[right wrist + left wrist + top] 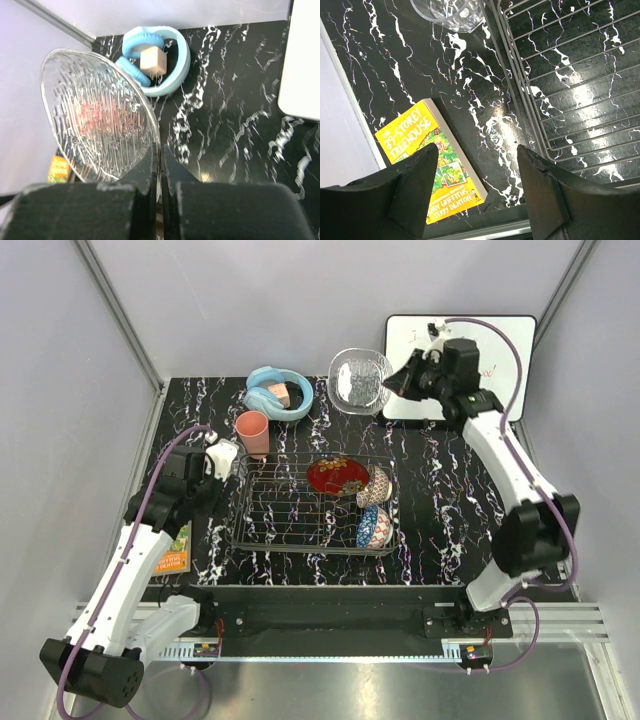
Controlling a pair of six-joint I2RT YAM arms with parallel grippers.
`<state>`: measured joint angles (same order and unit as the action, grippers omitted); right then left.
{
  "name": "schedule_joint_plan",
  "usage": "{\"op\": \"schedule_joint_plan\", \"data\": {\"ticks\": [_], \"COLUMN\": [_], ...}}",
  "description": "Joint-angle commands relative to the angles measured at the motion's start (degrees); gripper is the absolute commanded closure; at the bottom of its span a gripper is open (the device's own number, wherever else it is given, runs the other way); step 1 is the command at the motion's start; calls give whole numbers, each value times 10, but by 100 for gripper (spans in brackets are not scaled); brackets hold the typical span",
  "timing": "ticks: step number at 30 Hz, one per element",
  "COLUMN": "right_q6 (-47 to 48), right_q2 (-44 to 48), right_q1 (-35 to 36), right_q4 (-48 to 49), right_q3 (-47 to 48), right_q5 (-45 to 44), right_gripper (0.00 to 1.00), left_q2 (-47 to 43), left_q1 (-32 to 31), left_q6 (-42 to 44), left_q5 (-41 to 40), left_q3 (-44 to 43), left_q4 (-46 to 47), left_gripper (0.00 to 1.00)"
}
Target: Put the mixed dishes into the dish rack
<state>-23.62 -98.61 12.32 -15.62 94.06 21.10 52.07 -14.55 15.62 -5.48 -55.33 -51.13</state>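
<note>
The dish rack (285, 515) sits at the centre of the table (440, 510). The lacquer dish (337, 476) lies in the rack's far right portion. The small bowl (375, 487) leans at the rack's right side just beside the dish. The larger bowl (373, 528) occupies the rack's near right corner.

The tumbler (222, 455) stands outside the rack's far left corner, apparently not touching it. The plastic cup (252, 432) stands just behind and right of the tumbler.

The headphones (278, 393) lie at the table's far edge, with a small block (280, 395) inside their band. The glass bowl (361, 380) is right of them, raised off the table, its rim between the fingers of the right gripper (390, 384).

The whiteboard (460, 365) is at the far right corner. The book (175, 550) lies along the left edge, toward the front.
</note>
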Motion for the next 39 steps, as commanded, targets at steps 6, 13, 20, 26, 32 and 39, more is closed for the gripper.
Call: {"op": "schedule_joint_plan", "data": {"ticks": [6,13,20,26,32,39], "right_q6": [192,265,328,423,507,615], "right_q2": [263,393,460,475,454,401], "right_q1": [85,174,248,335,413,488], "right_q4": [91,120,109,110,110,124], "right_q3": [-231,-357,-418,-448,-457,-474], "right_q5": [-119,-251,-288,-362,-429,-504], "right_gripper": [100,100,100,100,100,100], "left_q2": [1,-2,-5,-1,-1,0], "left_q1": [3,3,3,2,3,3], "left_q6": [-7,-9,-9,-11,-9,-9], "left_q5": [-5,-8,-12,-16,-20,-19], "left_q3": [0,-5,-5,-9,-4,1], "left_q4": [15,14,10,8,8,10], "left_gripper": [32,32,32,32,32,32]}}
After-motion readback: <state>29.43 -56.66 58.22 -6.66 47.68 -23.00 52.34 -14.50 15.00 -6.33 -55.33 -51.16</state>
